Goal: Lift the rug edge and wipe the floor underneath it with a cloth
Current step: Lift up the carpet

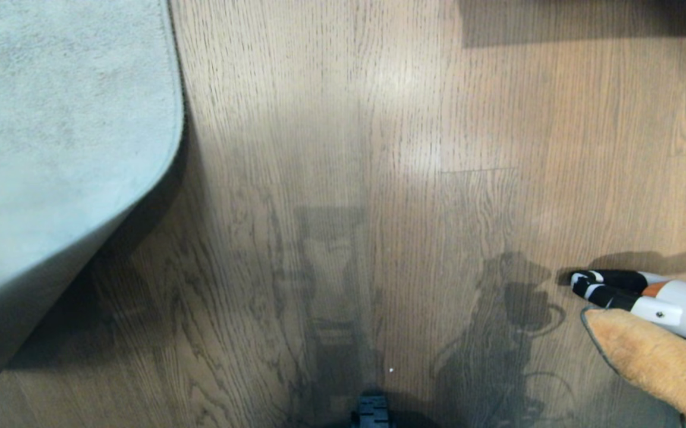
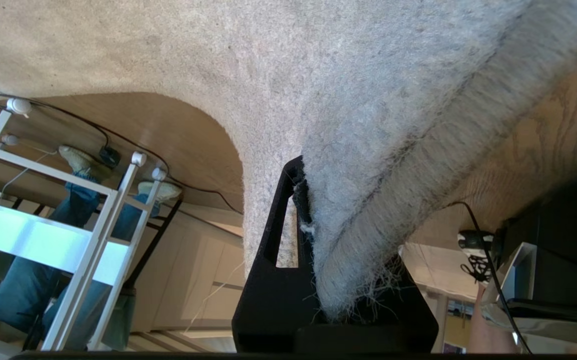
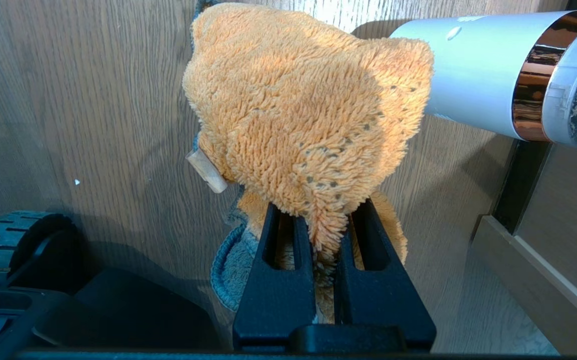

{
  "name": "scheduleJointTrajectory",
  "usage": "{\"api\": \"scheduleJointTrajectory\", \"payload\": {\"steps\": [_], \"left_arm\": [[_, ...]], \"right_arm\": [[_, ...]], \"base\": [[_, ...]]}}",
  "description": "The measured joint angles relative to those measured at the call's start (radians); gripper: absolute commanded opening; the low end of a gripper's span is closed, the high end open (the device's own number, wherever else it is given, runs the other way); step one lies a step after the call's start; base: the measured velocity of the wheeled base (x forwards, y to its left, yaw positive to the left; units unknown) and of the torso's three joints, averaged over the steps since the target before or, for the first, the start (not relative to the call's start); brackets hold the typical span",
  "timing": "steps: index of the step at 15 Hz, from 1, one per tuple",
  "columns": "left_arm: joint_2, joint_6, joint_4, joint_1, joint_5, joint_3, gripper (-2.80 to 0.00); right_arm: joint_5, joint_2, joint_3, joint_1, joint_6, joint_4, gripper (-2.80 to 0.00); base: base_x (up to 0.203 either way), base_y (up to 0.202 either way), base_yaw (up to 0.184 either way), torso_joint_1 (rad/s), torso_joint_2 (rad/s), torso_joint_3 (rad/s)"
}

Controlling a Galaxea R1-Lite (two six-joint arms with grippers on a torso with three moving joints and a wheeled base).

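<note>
The pale grey rug (image 1: 52, 119) fills the left of the head view. Its rug edge (image 1: 141, 196) and corner hang raised off the floor (image 1: 349, 148), throwing a shadow on the planks. In the left wrist view my left gripper (image 2: 313, 210) is shut on the frayed rug edge (image 2: 348, 260); one black finger (image 2: 278, 225) shows and the pile hides the other. My right gripper (image 3: 321, 215) is shut on the orange fuzzy cloth (image 3: 308, 100), which bunches above its fingers just over the floor. The cloth (image 1: 658, 356) sits low at the right in the head view.
A white hand-held vacuum (image 1: 646, 291) with a black nozzle lies on the floor beside the cloth, and a dark furniture base (image 3: 518, 200) stands behind it. My base (image 1: 371, 413) shows at the bottom. A white frame (image 2: 68, 210) and a person's legs (image 2: 28, 280) stand beyond the rug.
</note>
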Motion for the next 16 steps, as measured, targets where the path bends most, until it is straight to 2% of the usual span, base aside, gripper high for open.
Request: {"api": "scheduleJointTrajectory", "payload": {"steps": [16], "left_arm": [[-0.006,-0.001,0.000,0.000,0.000,0.004,-2.80]], "right_arm": [[0.000,0.000,0.000,0.000,0.000,0.000,-2.80]], "base": [[0.000,0.000,0.000,0.000,0.00,0.000]]}}
